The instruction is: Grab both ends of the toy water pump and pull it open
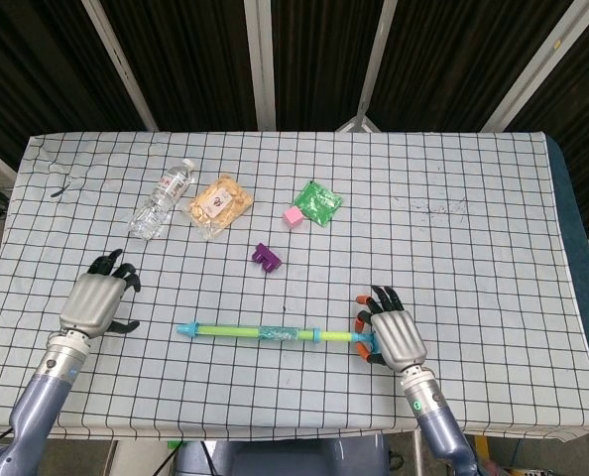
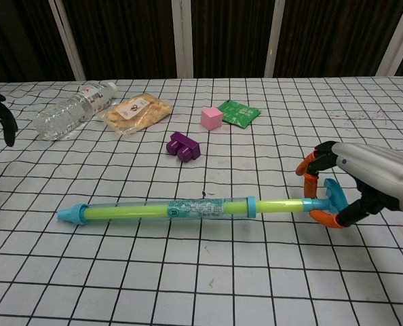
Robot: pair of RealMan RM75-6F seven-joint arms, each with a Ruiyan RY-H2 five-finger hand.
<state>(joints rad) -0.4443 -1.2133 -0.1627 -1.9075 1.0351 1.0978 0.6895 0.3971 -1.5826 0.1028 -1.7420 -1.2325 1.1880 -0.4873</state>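
Note:
The toy water pump [image 1: 260, 333] [image 2: 167, 210] lies across the near part of the checked table, blue nozzle to the left, yellow-green barrel, blue T-handle to the right. My right hand [image 1: 394, 337] [image 2: 371, 182] grips that handle [image 2: 329, 195], its orange-tipped fingers curled around it. My left hand [image 1: 98, 300] hovers with fingers spread, to the left of the nozzle [image 1: 183, 328] and apart from it. In the chest view only its dark fingertips [image 2: 5, 122] show at the left edge.
At the back stand a lying water bottle [image 1: 161, 198], a snack bag [image 1: 217, 203], a pink cube [image 1: 293, 215], a green packet [image 1: 318, 201] and a purple block [image 1: 267, 257]. The table's front edge [image 1: 275, 428] runs some way below the pump.

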